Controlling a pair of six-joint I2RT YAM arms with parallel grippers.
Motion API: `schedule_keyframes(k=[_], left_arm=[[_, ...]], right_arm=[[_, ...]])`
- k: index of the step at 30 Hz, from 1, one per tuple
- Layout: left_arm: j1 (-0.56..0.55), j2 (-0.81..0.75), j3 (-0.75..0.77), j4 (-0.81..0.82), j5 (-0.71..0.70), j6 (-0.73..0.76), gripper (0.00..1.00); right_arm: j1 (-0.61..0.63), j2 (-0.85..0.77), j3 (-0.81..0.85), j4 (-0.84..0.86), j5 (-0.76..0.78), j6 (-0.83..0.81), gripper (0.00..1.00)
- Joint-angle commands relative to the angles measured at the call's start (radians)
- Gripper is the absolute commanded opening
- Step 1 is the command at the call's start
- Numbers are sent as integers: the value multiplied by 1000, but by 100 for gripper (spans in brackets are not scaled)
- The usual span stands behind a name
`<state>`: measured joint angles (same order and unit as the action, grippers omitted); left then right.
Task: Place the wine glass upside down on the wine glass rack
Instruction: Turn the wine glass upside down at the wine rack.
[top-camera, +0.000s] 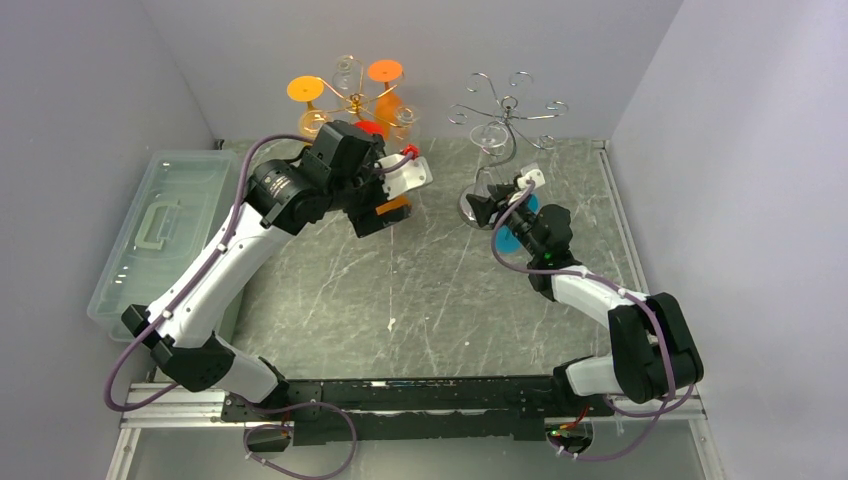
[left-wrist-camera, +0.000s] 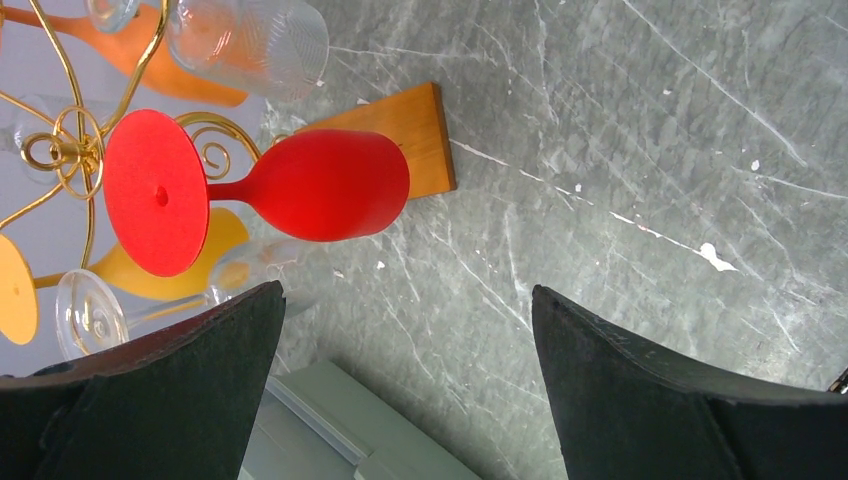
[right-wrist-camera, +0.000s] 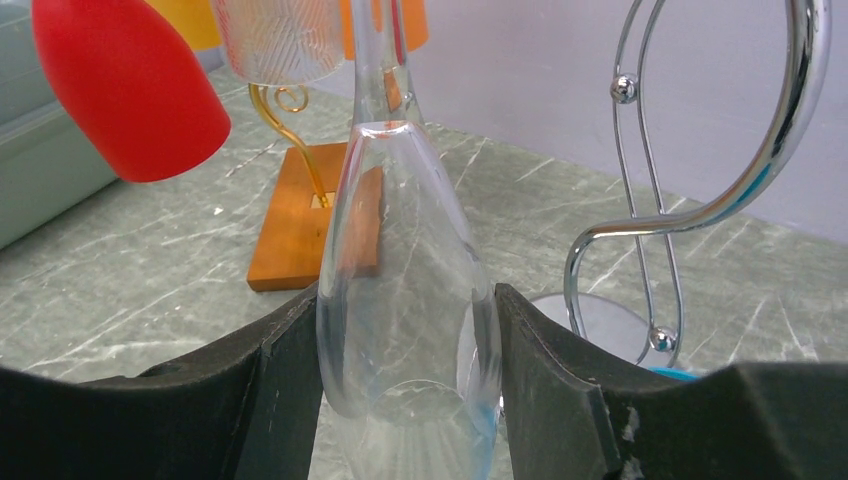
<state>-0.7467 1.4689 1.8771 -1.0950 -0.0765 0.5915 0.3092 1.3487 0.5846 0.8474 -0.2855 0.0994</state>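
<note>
At 11 o'clock on the desk (top-camera: 420, 290), released left pincer (left-wrist-camera: 405, 300), near the red glass (left-wrist-camera: 320, 185) on the gold rack (left-wrist-camera: 60, 150). At 1 o'clock, right pincer (right-wrist-camera: 405, 300) grasping the wine glass (right-wrist-camera: 400, 230) by its bowl, chrome rack (right-wrist-camera: 640, 220) just beside at 1 o'clock.

Plain pale grey walls (top-camera: 450, 30) close in a grey marble-patterned worktop (top-camera: 420, 290) veined in white, evenly lit. A metal rail (top-camera: 190, 416) runs along its near edge.
</note>
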Motion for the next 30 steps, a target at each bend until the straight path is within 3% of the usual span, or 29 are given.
schedule_keyframes(k=[1, 16, 19, 22, 23, 24, 30], left_arm=[[-3, -10, 21, 46, -19, 8, 99], [-3, -8, 2, 73, -51, 10, 99], [-3, -12, -8, 82, -56, 18, 99], [-3, -12, -9, 84, -61, 22, 99], [-3, -13, -9, 86, -61, 22, 99], [-2, -14, -11, 88, -61, 24, 100], [-1, -18, -21, 98, -66, 31, 100]], right_arm=[[2, -9, -18, 133, 28, -6, 0], [-1, 17, -79, 214, 88, 97, 2], [-1, 32, -72, 191, 74, 98, 38], [-1, 37, -69, 173, 65, 90, 62], [-1, 37, -68, 165, 67, 88, 92], [-1, 35, -67, 157, 70, 86, 99], [-1, -3, -59, 81, 82, 70, 100]])
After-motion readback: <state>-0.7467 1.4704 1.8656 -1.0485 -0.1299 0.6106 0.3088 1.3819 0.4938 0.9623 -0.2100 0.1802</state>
